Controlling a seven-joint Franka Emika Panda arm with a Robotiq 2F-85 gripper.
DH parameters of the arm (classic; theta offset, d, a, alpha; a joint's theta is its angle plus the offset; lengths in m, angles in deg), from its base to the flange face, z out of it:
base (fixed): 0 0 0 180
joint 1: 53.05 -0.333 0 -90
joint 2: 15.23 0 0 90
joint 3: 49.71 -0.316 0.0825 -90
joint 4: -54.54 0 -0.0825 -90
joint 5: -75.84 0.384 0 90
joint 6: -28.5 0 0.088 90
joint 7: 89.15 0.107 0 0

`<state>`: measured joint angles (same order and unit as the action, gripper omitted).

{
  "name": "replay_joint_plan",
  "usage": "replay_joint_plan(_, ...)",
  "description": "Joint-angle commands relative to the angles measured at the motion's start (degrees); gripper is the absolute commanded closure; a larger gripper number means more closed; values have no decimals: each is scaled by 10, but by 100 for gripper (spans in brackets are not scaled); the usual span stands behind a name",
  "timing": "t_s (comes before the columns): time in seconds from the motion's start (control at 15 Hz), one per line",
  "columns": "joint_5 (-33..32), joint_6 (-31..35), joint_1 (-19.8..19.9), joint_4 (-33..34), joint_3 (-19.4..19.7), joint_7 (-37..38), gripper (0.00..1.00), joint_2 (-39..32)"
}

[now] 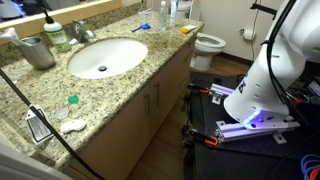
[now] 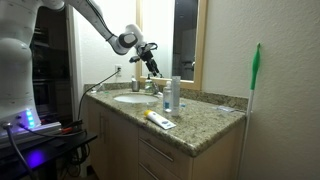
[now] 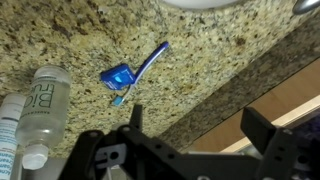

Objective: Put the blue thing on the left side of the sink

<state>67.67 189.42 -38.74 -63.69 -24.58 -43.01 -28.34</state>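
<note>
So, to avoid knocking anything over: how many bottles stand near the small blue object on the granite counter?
2. A clear plastic bottle beside the small blue object, and a narrower bottle at the picture edge next to it. Others may be hidden.

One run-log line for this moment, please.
phase: pre-grasp | gripper: open, holding nothing, above counter | blue thing: lying on counter, untouched, near sink | placement: not yet done

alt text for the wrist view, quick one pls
A small blue thing lies flat on the speckled granite counter, just beyond the open gripper, whose dark fingers fill the bottom edge. A clear bottle is at left, and the white sink rim shows at top.
</note>
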Motion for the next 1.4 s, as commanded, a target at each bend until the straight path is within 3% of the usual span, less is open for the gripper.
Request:
replay_joint_plan(0.0,31,-71,5,125,30,67,0,-100)
replay_joint_plan(0.27,10,-158,-20,158,78,181,0,-129)
replay_joint_plan(0.33,19,-112,3,142,53,136,0,-123)
replay_joint_plan(0.47,13,-136,-3,151,61,167,0,-129)
replay_joint_plan(0.6,27,-225,-5,205,70,233,0,-174)
replay_joint_plan(0.8,60,-273,32,249,53,290,0,-224)
replay_joint_plan(0.93,83,-282,52,279,52,335,0,-256)
replay_joint_plan(1.0,54,-258,32,231,53,311,0,-217)
replay_joint_plan(1.33,51,-271,33,256,56,331,0,-247)
